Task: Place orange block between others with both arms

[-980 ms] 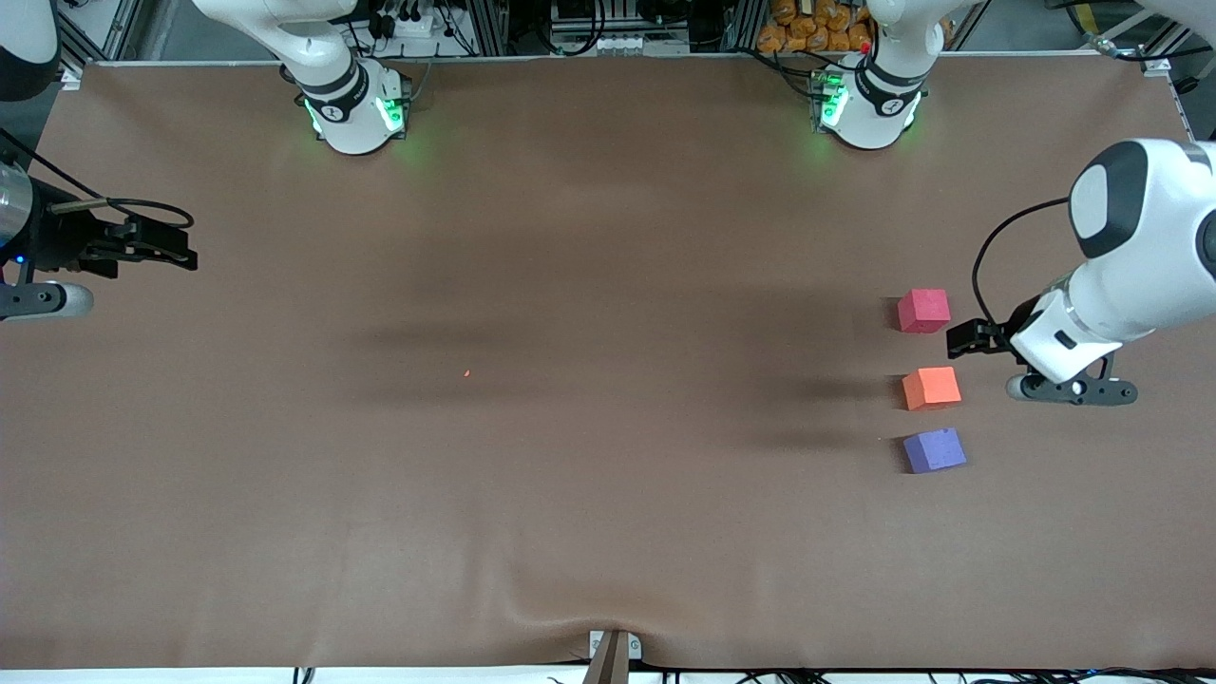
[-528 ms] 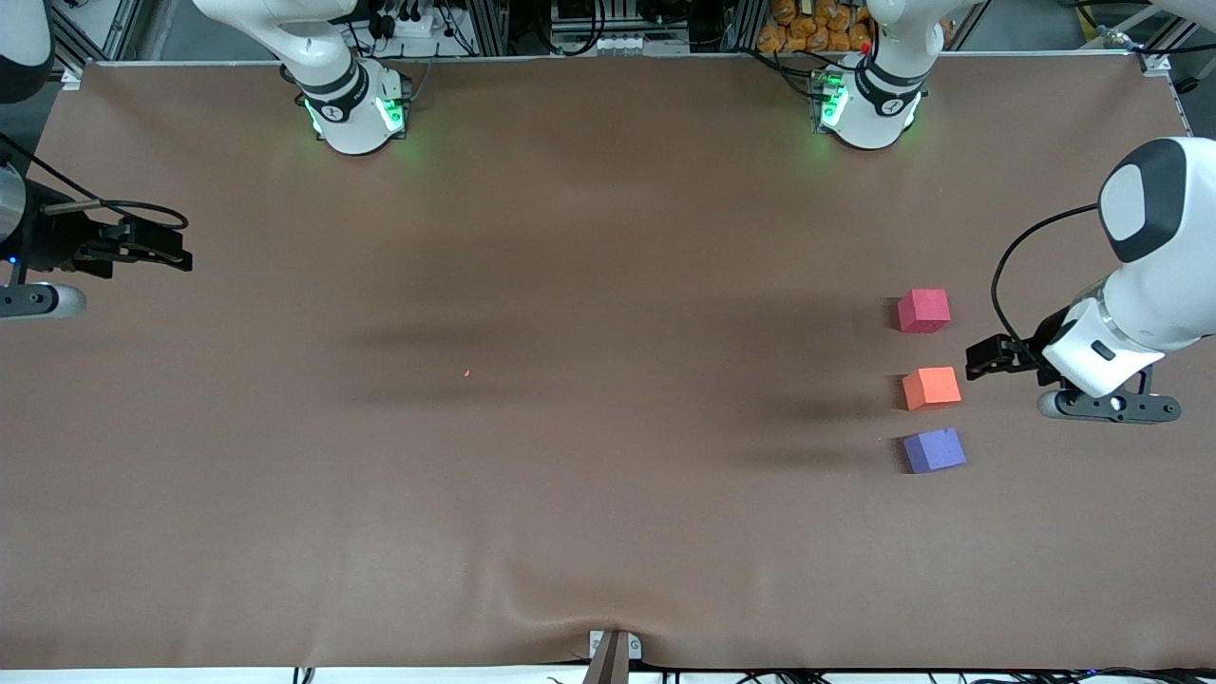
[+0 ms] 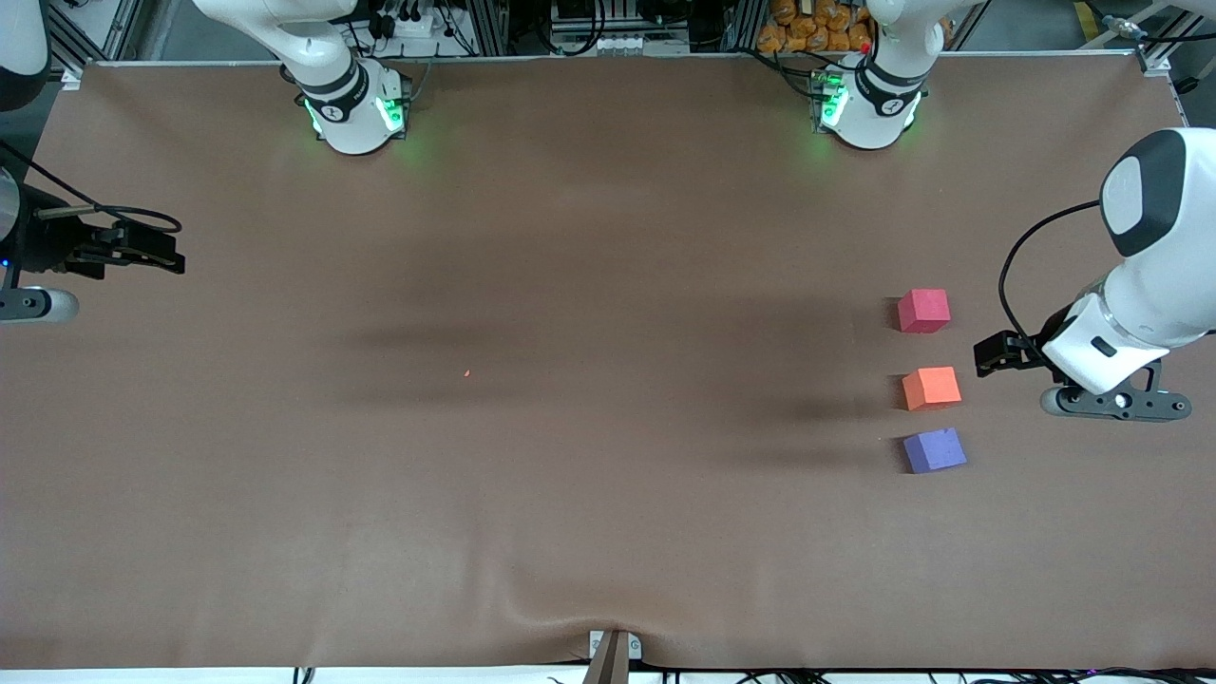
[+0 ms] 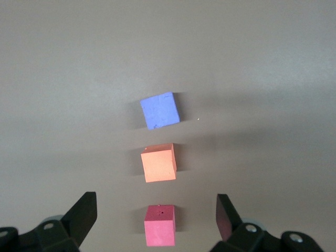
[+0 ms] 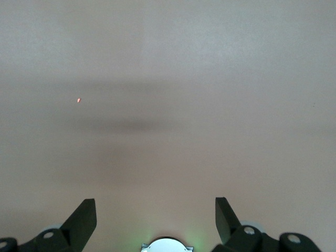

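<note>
The orange block (image 3: 931, 388) sits between the red cube (image 3: 923, 311) and purple cube (image 3: 934, 450) near the desk's (image 3: 608, 475) left-arm edge, with the left gripper (image 3: 988, 356) just beside them and the right gripper (image 3: 157, 255) over its own edge, fingers apart on both.

3 cubes (image 3: 930, 388); 2 arms (image 3: 1140, 294)

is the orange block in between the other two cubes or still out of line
In. The orange block sits on the table between the pinkish-red cube and the purple cube, in one row, apart from both.

Brown table (image 3: 570, 237) with three foam cubes (image 3: 931, 388).
</note>
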`<state>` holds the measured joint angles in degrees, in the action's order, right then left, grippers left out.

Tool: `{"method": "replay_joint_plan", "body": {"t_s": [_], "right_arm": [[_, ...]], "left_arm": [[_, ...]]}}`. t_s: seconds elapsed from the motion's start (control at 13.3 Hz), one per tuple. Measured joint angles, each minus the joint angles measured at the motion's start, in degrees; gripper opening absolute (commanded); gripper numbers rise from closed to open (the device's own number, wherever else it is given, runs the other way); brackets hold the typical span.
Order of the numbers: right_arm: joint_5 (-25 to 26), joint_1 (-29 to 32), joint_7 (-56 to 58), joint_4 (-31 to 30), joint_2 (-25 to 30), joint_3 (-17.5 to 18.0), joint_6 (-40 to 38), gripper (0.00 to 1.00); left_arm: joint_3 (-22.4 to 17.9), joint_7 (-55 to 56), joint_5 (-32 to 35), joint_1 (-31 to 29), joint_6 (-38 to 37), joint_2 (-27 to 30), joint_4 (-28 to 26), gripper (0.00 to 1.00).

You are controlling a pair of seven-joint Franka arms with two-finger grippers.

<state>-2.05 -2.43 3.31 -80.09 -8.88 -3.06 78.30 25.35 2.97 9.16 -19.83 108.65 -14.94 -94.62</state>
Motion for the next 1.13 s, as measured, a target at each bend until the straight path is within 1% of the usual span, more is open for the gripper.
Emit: {"method": "replay_joint_plan", "body": {"t_s": [0.23,0.6,0.68,0.75,0.9,0.98,1.06,1.13], "right_arm": [[0.0,0.0,0.0,0.0,0.0,0.1,0.0,1.0],[0.1,0.6,0.0,0.0,0.0,-0.3,-0.1,1.0],[0.1,1.1,0.0,0.0,0.0,-0.4,-0.2,1.0],[0.1,1.7,0.0,-0.1,0.0,-0.4,-0.2,1.0],[0.1,2.1,0.0,-0.1,0.0,-0.4,-0.3,1.0],[0.1,2.1,0.0,-0.1,0.0,-0.4,-0.3,1.0],[0.1,2.1,0.0,-0.1,0.0,-0.3,-0.3,1.0],[0.1,2.1,0.0,-0.1,0.0,-0.2,-0.3,1.0]], "left_arm": [[-0.2,0.0,0.1,-0.1,-1.0,1.2,1.0,1.0],[1.1,0.0,0.1,0.3,-3.2,6.0,2.9,1.0],[0.7,0.0,0.1,1.2,-4.1,6.6,2.9,1.0],[-1.4,0.0,0.0,3.9,-5.2,7.0,3.1,1.0],[-11.6,0.9,-2.4,14.2,-9.4,7.6,5.1,1.0],[-15.8,1.2,-5.0,17.6,-11.5,8.0,6.5,1.0],[-18.5,1.1,-7.0,19.3,-13.4,8.7,7.6,1.0],[-20.0,1.0,-7.8,19.9,-15.3,9.7,8.4,1.0]]}}
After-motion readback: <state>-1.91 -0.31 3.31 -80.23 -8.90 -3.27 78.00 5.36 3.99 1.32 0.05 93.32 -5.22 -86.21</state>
